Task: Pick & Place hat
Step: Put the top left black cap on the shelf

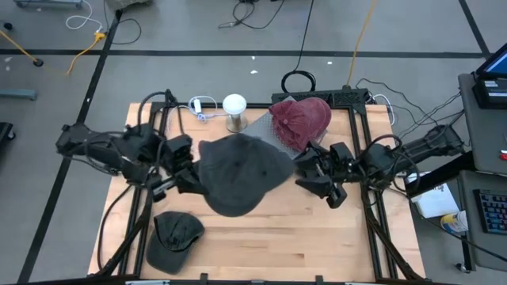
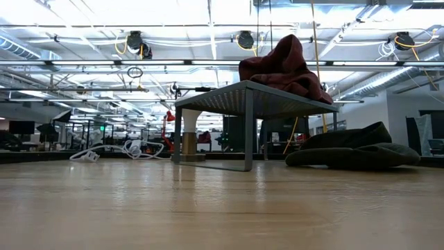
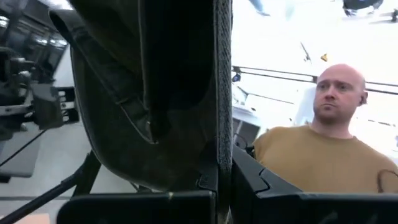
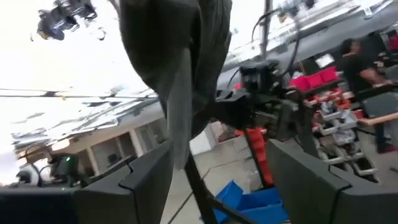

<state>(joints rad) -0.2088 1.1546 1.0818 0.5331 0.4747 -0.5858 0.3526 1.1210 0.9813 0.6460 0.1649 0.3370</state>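
Observation:
A dark grey hat (image 1: 242,174) is spread out in the air over the middle of the table, and it is absent from the low view. My left gripper (image 1: 188,179) is at its left edge, shut on it. My right gripper (image 1: 310,171) is at its right edge with its fingers apart. In the right wrist view the hat's cloth (image 4: 183,93) comes down between those fingers. A red hat (image 1: 301,119) lies on a grey metal stand (image 2: 243,94). A second dark hat (image 1: 174,236) rests flat on the table near its left near corner. My left gripper pinches the grey hat's edge (image 3: 217,124) between its two fingers (image 3: 273,193), coming level from the table's left. The hat is lifted clear of the table and stretches away from the gripper. My right gripper has the hat's rim (image 4: 180,149) between its open fingers; whether a finger touches it, I cannot tell.
A white-topped cylinder (image 1: 234,111) stands left of the stand near the far edge, with a white cable (image 2: 111,151) beside it. A person in a tan shirt (image 3: 323,155) is off the table's near side. Bare wood (image 1: 301,237) lies toward the near edge.

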